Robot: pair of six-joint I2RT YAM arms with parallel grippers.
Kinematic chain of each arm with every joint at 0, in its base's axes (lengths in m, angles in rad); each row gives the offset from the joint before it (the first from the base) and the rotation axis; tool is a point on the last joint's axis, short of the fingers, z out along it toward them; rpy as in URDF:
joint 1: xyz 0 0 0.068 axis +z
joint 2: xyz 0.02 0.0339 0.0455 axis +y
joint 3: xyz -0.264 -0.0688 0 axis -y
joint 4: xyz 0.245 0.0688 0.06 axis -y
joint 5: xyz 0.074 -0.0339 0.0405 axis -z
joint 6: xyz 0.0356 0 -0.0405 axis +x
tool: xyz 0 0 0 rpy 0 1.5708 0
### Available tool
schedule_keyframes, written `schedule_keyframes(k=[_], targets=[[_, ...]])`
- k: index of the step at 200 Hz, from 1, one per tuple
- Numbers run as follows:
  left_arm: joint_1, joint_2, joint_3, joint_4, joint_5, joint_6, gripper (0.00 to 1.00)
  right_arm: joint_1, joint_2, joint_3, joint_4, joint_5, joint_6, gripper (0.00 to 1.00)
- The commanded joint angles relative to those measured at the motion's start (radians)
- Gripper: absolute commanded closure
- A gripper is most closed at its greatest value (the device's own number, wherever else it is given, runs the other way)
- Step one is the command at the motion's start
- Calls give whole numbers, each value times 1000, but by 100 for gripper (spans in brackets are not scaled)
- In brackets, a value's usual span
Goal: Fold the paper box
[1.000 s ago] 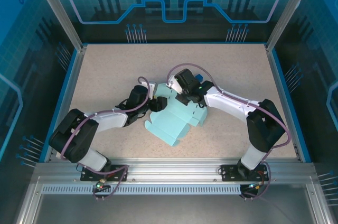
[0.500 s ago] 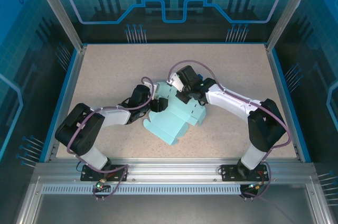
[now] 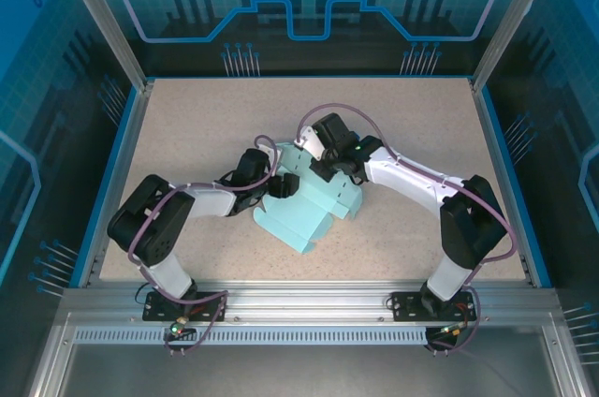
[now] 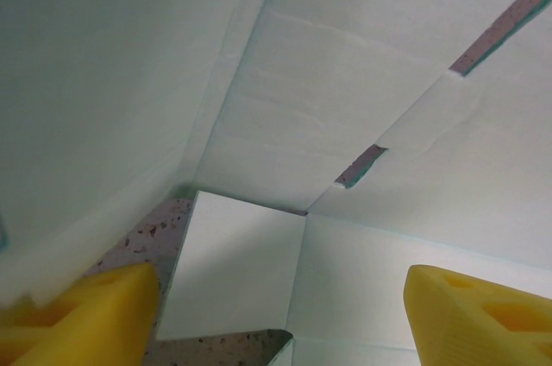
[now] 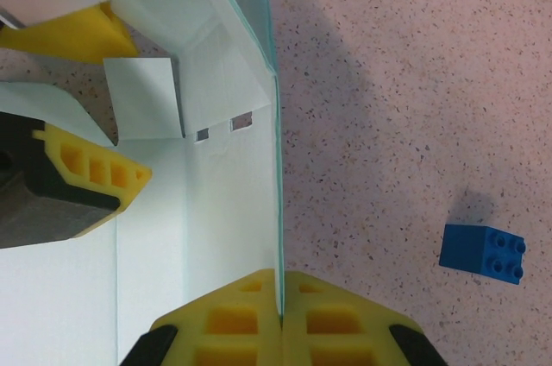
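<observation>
The paper box is a pale blue die-cut sheet, partly folded, lying mid-table. One of its walls stands upright, and my right gripper is shut on that wall's near edge. In the top view the right gripper sits at the sheet's far edge. My left gripper is at the sheet's left side. Its yellow fingers stand wide apart and open over a small white flap and flat panels. From the right wrist, the left gripper's fingers flank that flap without pinching it.
A tiny dark blue cube lies on the speckled table to the right of the upright wall. Blue rails edge the table, with bare tabletop around the sheet.
The left arm has pushed a little farther right onto the sheet and its jaws have spread wider. The right gripper has kept its hold on the wall and barely shifted.
</observation>
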Motion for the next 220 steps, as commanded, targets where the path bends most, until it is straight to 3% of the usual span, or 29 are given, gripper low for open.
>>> schedule_keyframes(k=[1, 78, 150, 220], targets=[[7, 7, 27, 20, 28, 10, 26, -8, 14, 23, -12, -17, 19, 100], [7, -92, -36, 89, 130, -53, 37, -15, 24, 37, -24, -22, 39, 100], [7, -160, -73, 83, 132, -57, 36, -27, 37, 56, -51, -36, 50, 100], [7, -173, -41, -12, 124, 23, 30, -32, 44, 71, -71, -62, 52, 100]])
